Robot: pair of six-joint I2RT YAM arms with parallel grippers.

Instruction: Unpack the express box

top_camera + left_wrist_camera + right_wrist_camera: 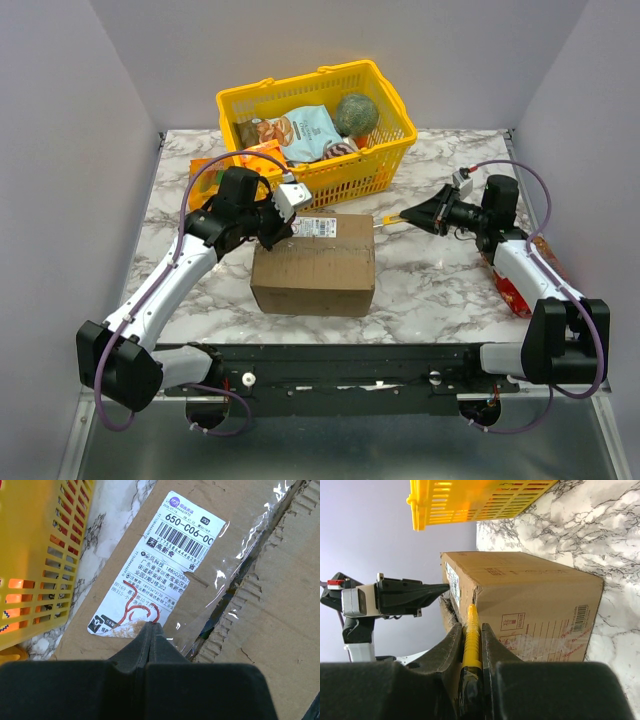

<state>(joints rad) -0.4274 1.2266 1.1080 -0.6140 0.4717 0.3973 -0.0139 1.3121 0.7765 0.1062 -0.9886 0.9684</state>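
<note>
A white marble-patterned tabletop (430, 290) sits between plain grey walls. The brown corrugated cardboard express box (315, 270) stands at its middle, just in front of a yellow slotted plastic basket (380, 160) holding snack packets. Its flaps are down, with clear tape (250, 535) along the top seam. The left gripper (151, 627) is clenched tight on nothing, its tip resting on the box's white printed label (165, 565). The right gripper (471, 630) grasps a slim yellow tool (471, 640) whose point meets the box's upper right edge.
</note>
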